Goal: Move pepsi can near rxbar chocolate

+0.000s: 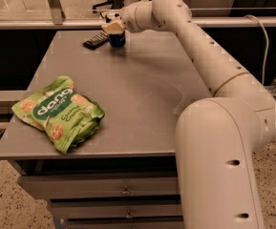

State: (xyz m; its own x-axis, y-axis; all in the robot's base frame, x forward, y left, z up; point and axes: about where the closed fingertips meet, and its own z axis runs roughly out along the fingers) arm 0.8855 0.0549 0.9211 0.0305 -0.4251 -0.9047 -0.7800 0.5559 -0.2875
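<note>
Camera view: at the grey table's (142,104) far edge, well apart from the green snack bag (58,113), the gripper (112,27) sits on the can (117,39); its jaws are opening. Best to let go gently and lift straight up, sparing the bar (95,39) just beside. The can is small, dark blue and upright.
</note>
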